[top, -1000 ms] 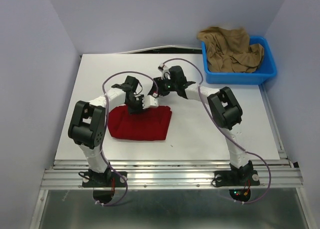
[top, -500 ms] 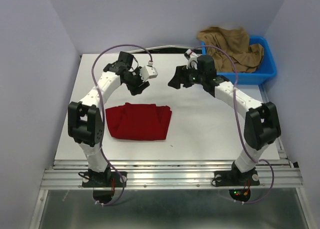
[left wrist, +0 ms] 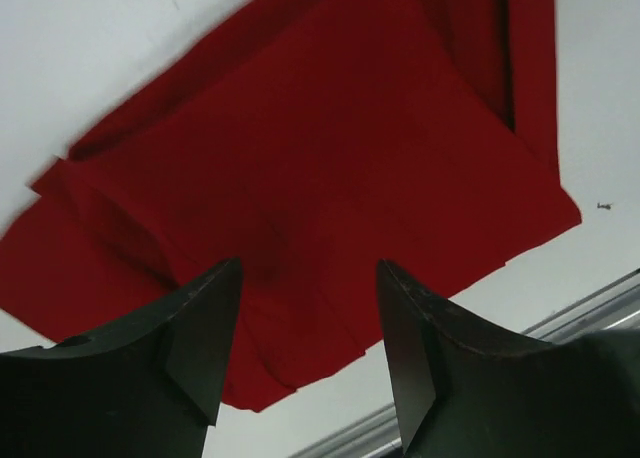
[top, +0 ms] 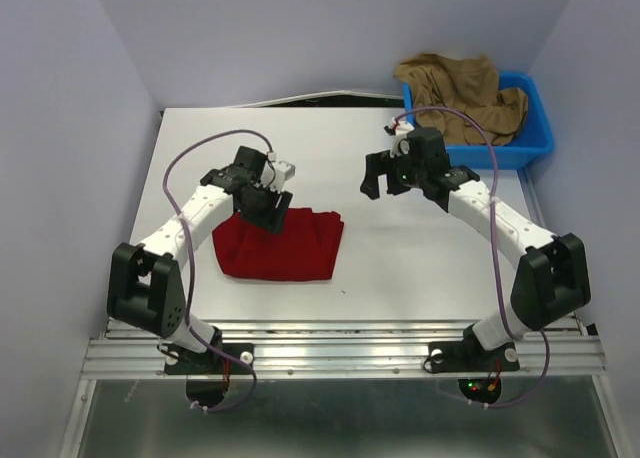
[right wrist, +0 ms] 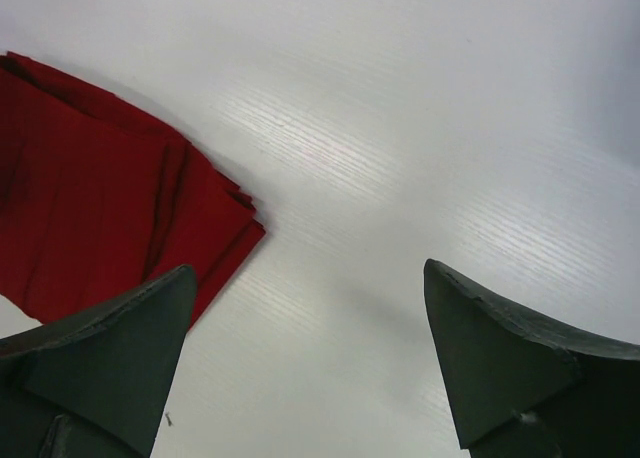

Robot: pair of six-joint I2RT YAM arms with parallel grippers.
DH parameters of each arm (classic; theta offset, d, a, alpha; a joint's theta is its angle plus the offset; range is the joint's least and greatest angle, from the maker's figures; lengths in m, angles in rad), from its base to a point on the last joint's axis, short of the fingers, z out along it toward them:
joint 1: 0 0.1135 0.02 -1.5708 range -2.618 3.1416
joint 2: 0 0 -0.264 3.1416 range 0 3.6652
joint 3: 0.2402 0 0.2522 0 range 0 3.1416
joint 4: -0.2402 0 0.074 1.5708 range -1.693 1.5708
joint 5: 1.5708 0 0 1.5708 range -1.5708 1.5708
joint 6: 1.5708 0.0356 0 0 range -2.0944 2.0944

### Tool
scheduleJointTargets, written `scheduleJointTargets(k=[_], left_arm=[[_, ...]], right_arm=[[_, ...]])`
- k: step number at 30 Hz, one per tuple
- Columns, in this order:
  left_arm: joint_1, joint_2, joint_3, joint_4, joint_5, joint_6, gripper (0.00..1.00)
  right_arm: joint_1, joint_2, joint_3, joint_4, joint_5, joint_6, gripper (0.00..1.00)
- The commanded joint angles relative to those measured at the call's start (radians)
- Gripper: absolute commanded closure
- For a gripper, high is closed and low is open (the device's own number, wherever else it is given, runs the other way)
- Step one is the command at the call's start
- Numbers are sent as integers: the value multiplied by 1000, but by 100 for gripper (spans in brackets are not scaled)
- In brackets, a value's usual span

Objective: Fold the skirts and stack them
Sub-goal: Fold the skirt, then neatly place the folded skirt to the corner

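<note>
The deep red skirt (top: 280, 244) lies folded flat on the white table, left of centre. It fills most of the left wrist view (left wrist: 300, 158), and its right corner shows in the right wrist view (right wrist: 90, 208). The tan-brown skirt (top: 465, 98) lies crumpled in the blue bin (top: 480, 159) at the back right. My left gripper (top: 270, 210) (left wrist: 308, 363) is open and empty, hovering over the red skirt's back edge. My right gripper (top: 385, 183) (right wrist: 305, 368) is open and empty above bare table, to the right of the red skirt and in front of the bin.
The white table (top: 430, 258) ends in a metal rail (top: 340, 353) at the near edge. Purple-grey walls close in the left, back and right sides. A purple cable loops over each arm.
Both grippers rose off the red skirt's back edge and swung apart. The left has since come back down over the skirt. The right has settled in front of the bin.
</note>
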Motion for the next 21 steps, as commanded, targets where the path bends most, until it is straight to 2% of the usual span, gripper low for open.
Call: scheduleJointTargets(k=[1,4,7,9,10,11,16,18,19,21], left_arm=[[-38,40,-72,10,-19,-173,32],[-84,91,-117,60,-66,-248,22],[-99,180,-126,88,-110,-296,19],[-55,296,-80,70,-178,-287,18],[-55,334,-62,62,-176,-284,18],[3,406,-24,48,-165,-279,18],[114,502,59,57,-239,-80,18],[194,502,87,74,-272,-29,13],[220,500,107,76,-274,44,7],[292,510,133,84,-303,100,3]], right_arm=[[-7,-29,-21,-32,76,-47,0],[-7,-14,-26,-32,89,-53,0],[-16,0,-21,-32,89,-62,0],[-16,18,-14,-32,90,-69,0],[-26,24,-11,-34,89,-73,0],[-26,38,-6,-38,86,-82,0],[-47,64,22,-52,40,-116,0],[-58,70,25,-52,15,-116,0],[-58,72,26,-54,9,-115,0],[-58,73,28,-54,3,-145,0]])
